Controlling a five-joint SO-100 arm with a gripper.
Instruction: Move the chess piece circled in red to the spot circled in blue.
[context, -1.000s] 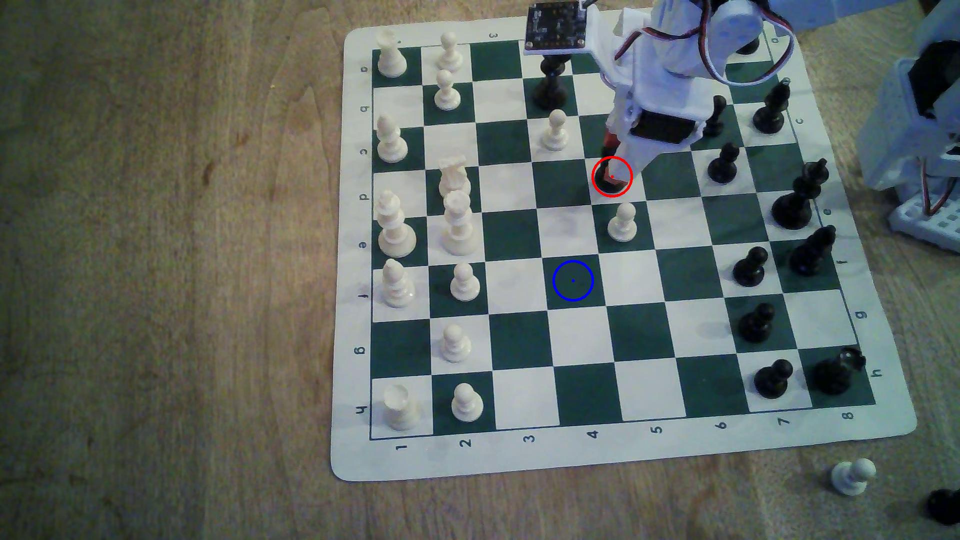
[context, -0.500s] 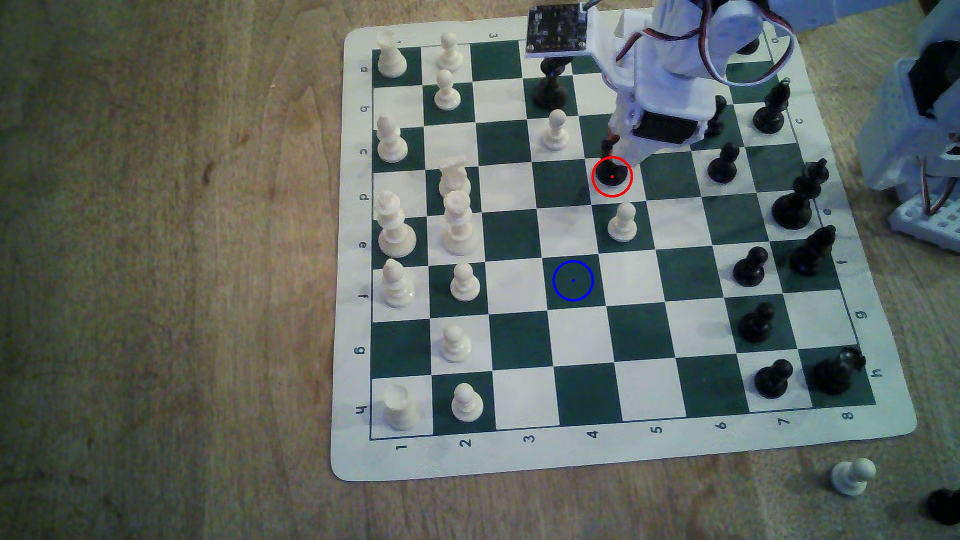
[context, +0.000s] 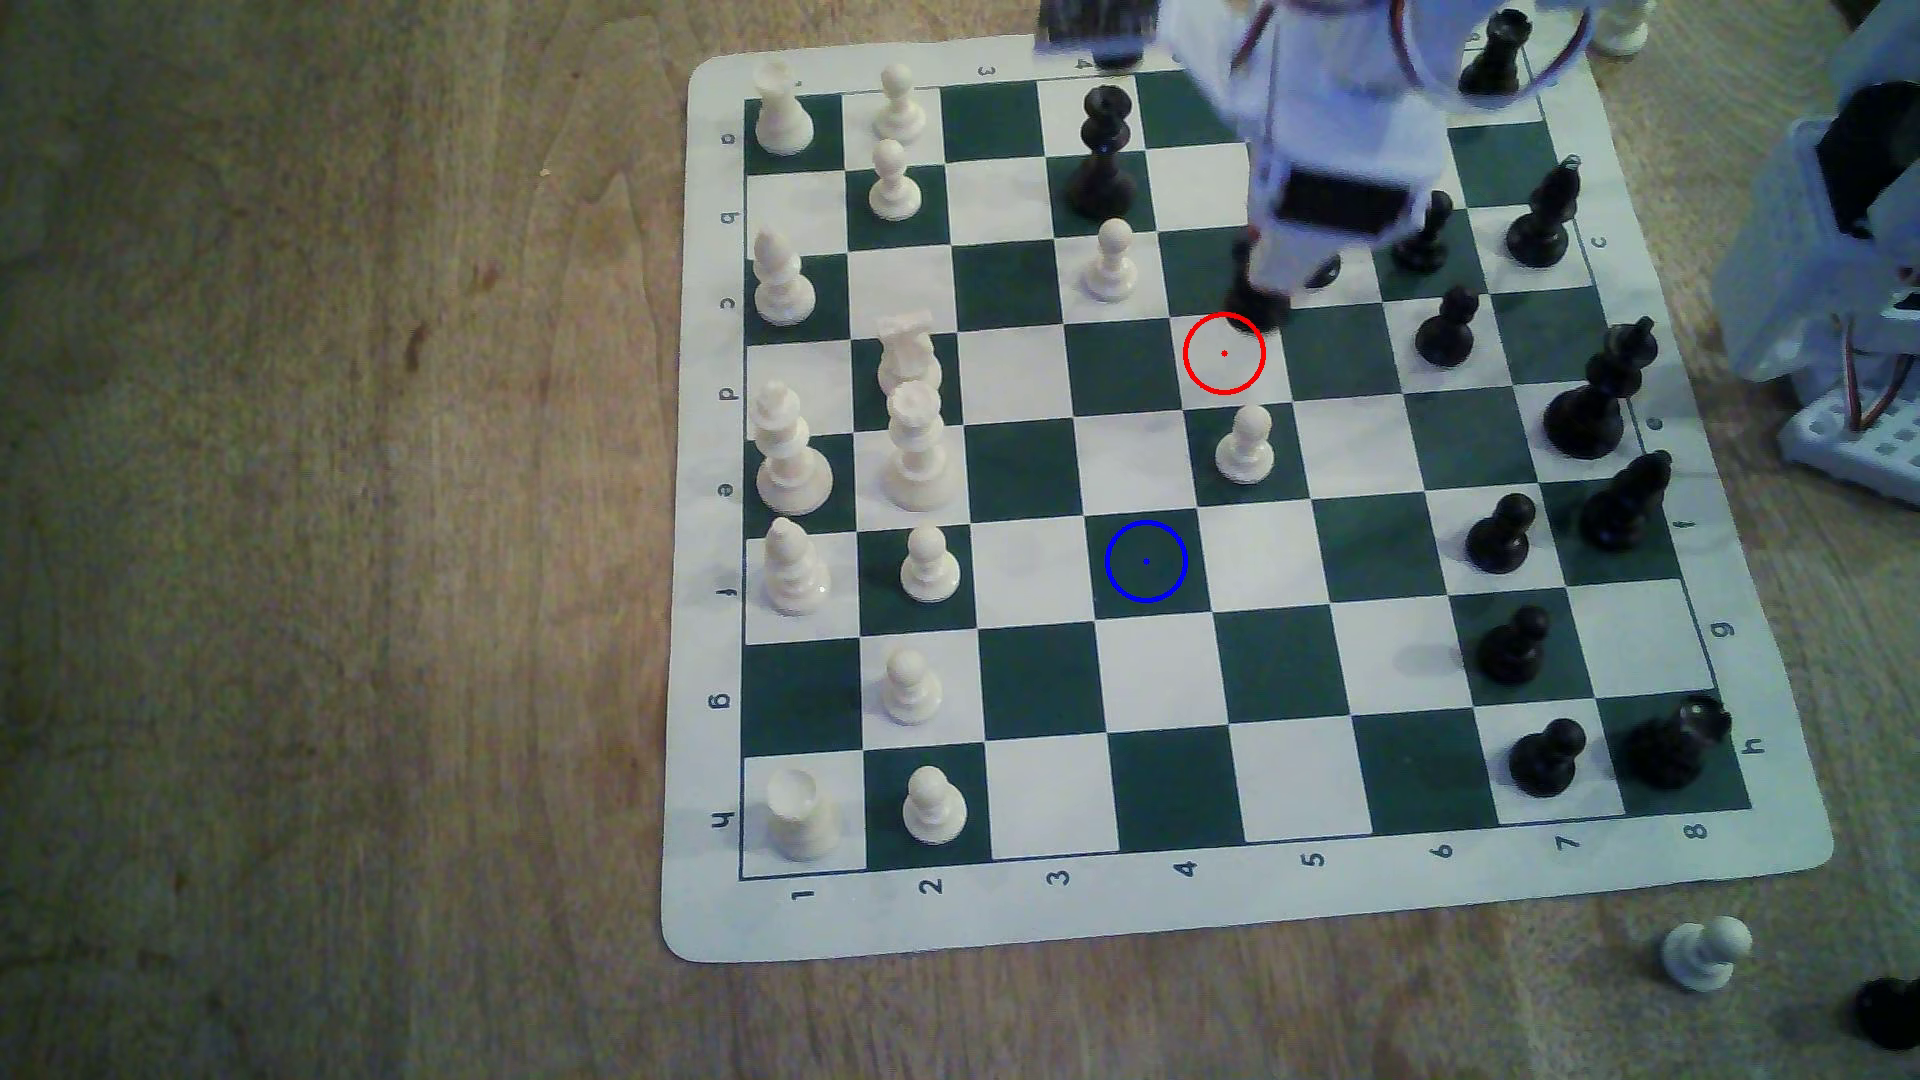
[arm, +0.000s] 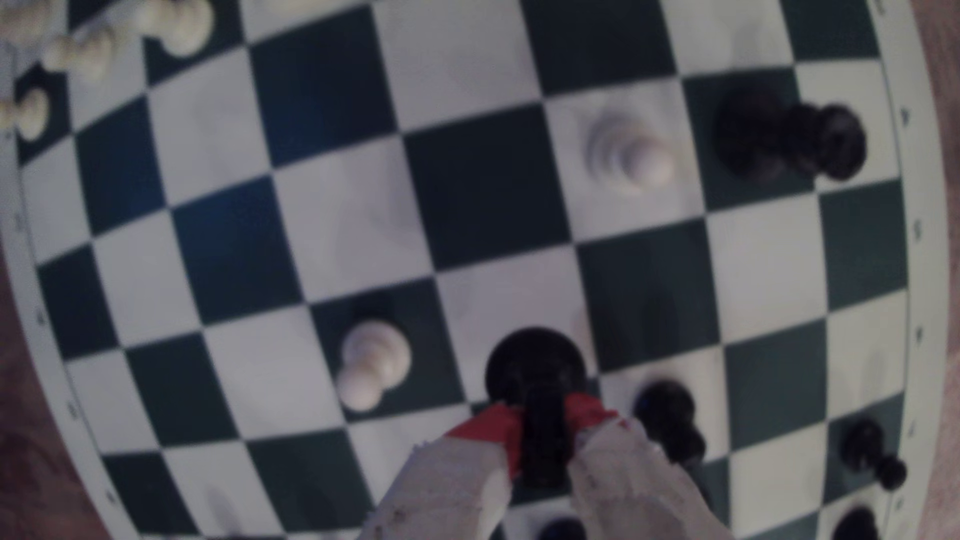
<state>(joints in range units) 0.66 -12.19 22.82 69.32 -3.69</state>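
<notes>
Knight pinched and lifted off the red-ringed square

The gripper (arm: 543, 431) is clamped on the chess piece (arm: 535, 363), red-taped fingers (arm: 491, 423) squeezing its head, the round base hanging free; in the exterior view it (context: 1259, 306) sits just beyond the red ring (context: 1224, 353), well short of the spot (context: 1146, 561). Glossy hard plastic, probably light and slippery: a grip on the blocky head seems safest, and swinging it near the white pawn (context: 1245, 444) risks a knock

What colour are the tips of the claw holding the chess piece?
Red, on a white claw clamped on the black chess piece; clearest in the wrist view.
</notes>
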